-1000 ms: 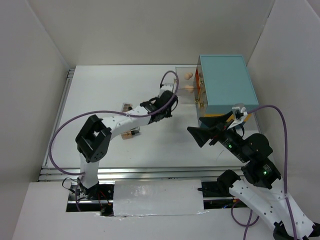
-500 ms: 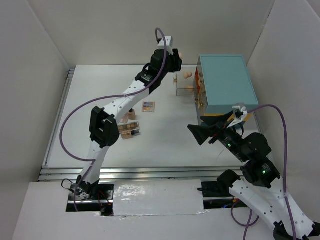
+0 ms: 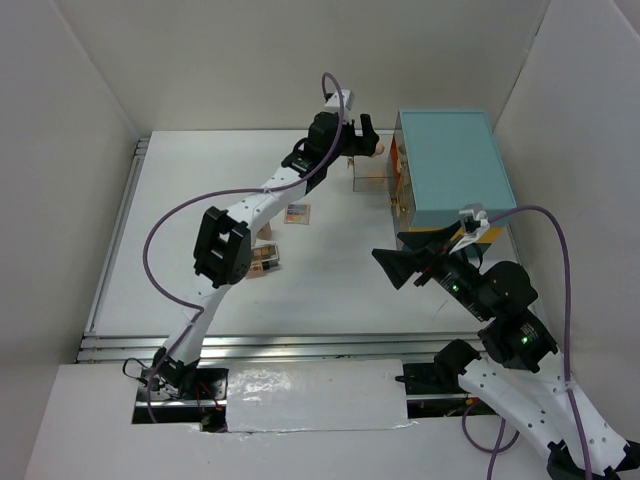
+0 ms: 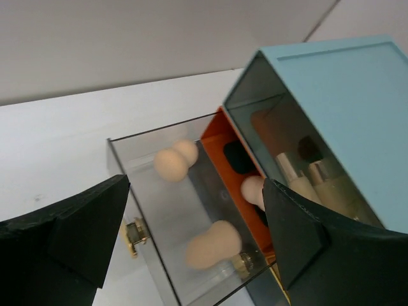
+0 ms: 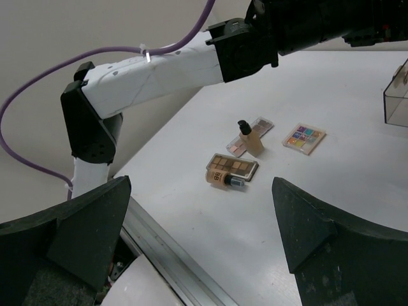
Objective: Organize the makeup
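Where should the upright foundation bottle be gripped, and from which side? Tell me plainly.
Grip the upright foundation bottle on its beige body, just below the black pump cap. Probably come down from above. It stands tall and narrow, and a pink palette lies right beside its base, so a low sideways approach would likely bump that or tip the bottle.

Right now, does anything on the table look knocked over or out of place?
Yes. One foundation bottle lies on its side against a brown eyeshadow palette, while the other bottle stands upright nearby. Nothing looks spilled.
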`<state>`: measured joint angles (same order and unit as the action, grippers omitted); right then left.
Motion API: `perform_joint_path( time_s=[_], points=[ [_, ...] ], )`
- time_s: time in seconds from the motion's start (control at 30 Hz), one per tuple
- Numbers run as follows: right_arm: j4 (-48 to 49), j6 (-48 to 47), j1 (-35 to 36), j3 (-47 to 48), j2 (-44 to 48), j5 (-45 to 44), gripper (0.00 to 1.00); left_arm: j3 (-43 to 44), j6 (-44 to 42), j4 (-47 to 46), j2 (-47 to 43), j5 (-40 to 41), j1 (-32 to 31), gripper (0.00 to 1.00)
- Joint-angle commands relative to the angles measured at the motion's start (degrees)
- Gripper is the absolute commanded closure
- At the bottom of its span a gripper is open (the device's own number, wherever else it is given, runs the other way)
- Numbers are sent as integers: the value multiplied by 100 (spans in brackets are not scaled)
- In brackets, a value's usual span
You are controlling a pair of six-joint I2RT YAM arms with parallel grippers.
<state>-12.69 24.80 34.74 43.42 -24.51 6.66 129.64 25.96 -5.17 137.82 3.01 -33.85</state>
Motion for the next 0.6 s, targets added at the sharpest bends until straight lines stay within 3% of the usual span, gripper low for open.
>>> perform_joint_path(
  time_s=[0.0,0.07,0.1,0.13,0.17,0.2,0.3,0.37,0.57],
  points=[
    [232,-63,33,17,-62,38,0,-167,154,-240,-597,757,27,1],
    [249,-63,33,9,-54,55,0,-378,348,215,-738,1410,36,1],
    [249,-63,41,9,-54,55,0,-439,662,418,-826,2135,36,10],
    [258,-54,33,9,-54,55,0,-536,761,533,-844,2343,53,18],
    [258,-54,41,9,-54,55,0,-580,875,865,-853,2502,71,27],
    [267,-54,41,0,-45,73,0,-624,1015,938,-810,2703,62,47],
    [293,-45,41,-18,-54,90,0,-538,1122,1123,-556,2732,89,80],
    [302,-45,41,-9,-62,108,0,-440,1140,1132,-406,2583,97,88],
    [285,-63,41,-9,-62,134,0,-54,1105,947,87,1976,106,83]
  ],
)
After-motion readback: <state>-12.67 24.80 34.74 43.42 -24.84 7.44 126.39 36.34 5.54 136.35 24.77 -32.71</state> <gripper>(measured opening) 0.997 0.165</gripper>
